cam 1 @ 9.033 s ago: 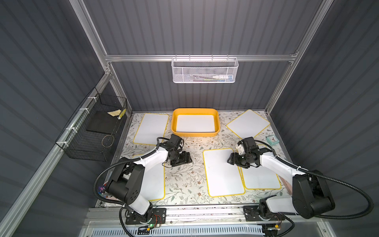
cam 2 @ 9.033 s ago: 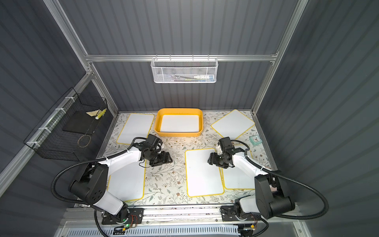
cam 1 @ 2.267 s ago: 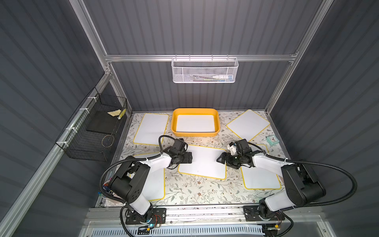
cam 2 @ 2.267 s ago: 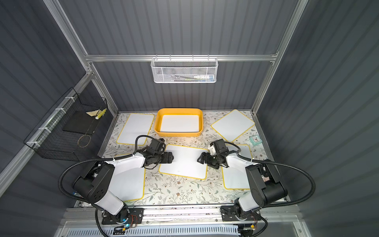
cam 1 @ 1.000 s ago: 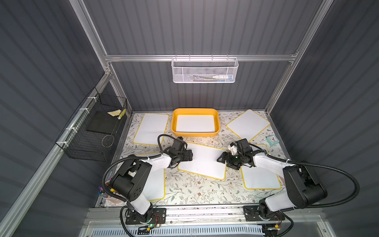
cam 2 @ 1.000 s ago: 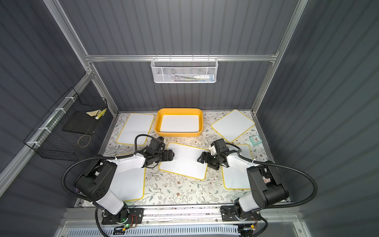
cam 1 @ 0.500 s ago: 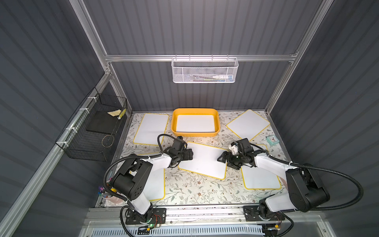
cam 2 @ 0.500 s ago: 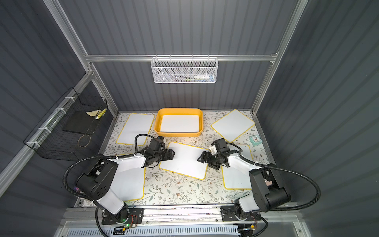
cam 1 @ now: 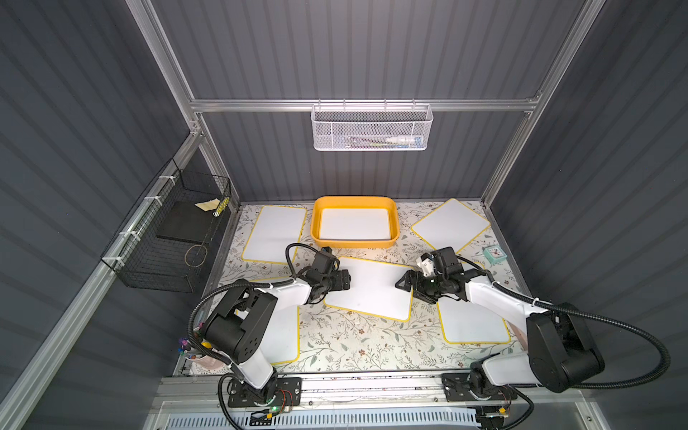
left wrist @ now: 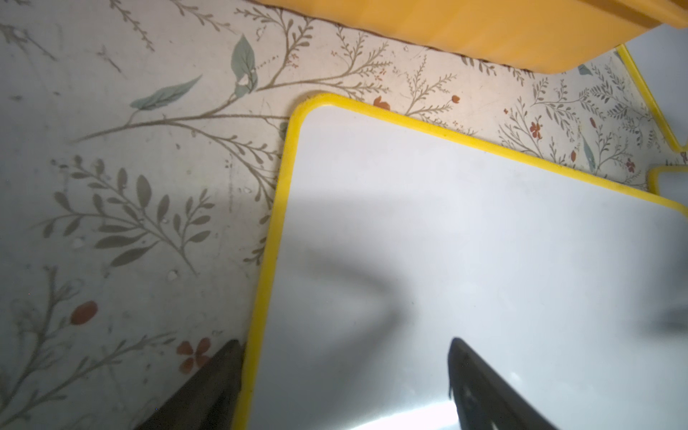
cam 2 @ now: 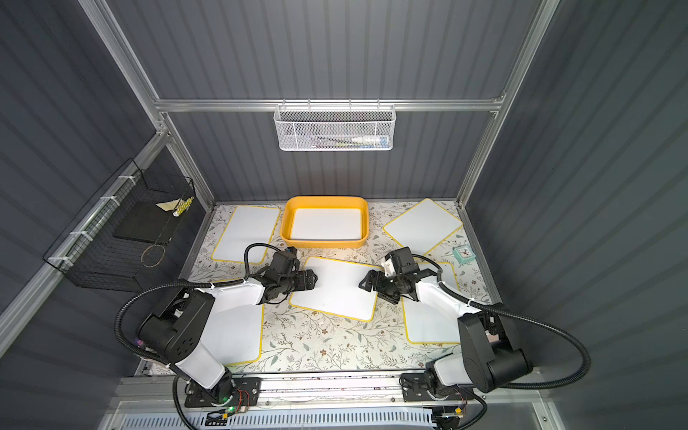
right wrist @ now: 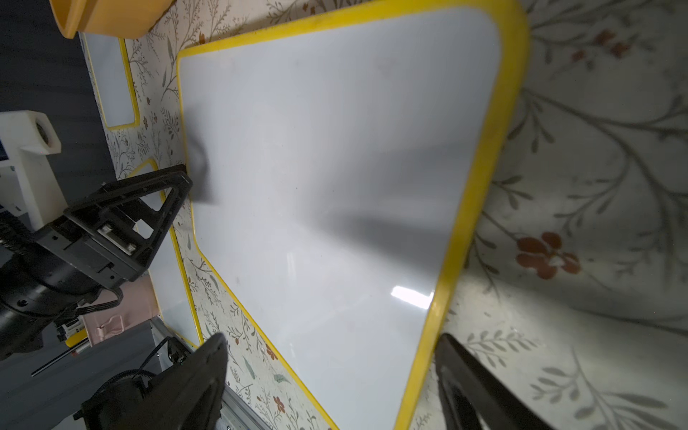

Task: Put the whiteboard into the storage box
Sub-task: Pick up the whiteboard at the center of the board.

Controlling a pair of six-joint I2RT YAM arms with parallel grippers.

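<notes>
Working both short ends of yellow-rimmed white rectangular whiteboard, flat on floral mat mid-table. Both released: left gripper and right gripper, jaws spread, nothing held. I'd slip finger under rim each side, clench together, lift level. Beyond, shallow yellow-orange plastic storage box, one board already inside: clear front wall, lower flat.

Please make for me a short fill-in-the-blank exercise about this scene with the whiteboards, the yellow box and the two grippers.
1. The storage box already holds ___ whiteboard.
2. The left gripper and the right gripper both have ___ jaws.
3. The middle whiteboard has a ___ border.
4. Outside the box, ___ whiteboards lie on the table.
Missing words: one; open; yellow; five.
</notes>
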